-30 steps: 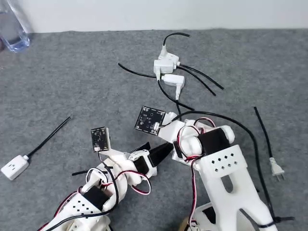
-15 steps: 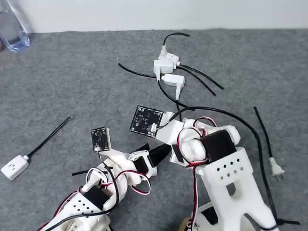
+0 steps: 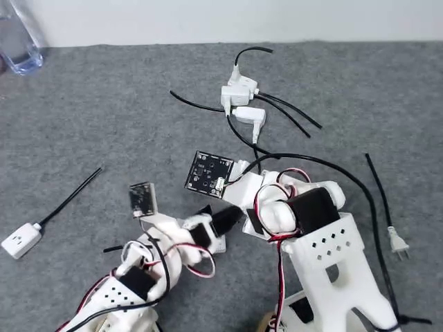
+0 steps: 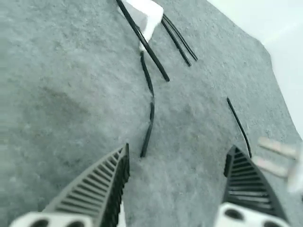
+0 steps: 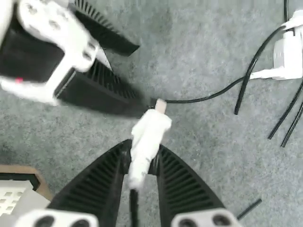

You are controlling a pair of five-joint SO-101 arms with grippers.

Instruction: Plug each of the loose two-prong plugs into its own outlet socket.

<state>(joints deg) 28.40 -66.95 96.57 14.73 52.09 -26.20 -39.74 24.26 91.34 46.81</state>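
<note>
so, lower left of the high view: a lone white outlet socket (image 3: 19, 240) sat on the grey desk (image 3: 104, 104) with its black cord trailing off and nothing plugged into it

next over, the left claw (image 4: 180, 151) was spread wide and empty, with just bare desk and some black cord between the jaws. In the right wrist view it hung in the upper left, with one black finger just beside the prong end of the plug the other arm had

right claw (image 5: 143, 147) was pinching a white two-prong plug (image 5: 150, 127) by its body, prongs pointing away from the arm, lower middle of the high view, so well apart from either socket

top centre there was a white socket block (image 3: 239, 92) with a second white piece (image 3: 250, 115) right against it and cords fanning out. Several plugs were already seated there

far right, another loose plug (image 3: 396, 241) lay flat on the desk at the end of its thin black cord, untouched

my read: well along. One plug was in hand but not at a socket, one hadn't been picked up, and the left-hand socket was waiting
</note>
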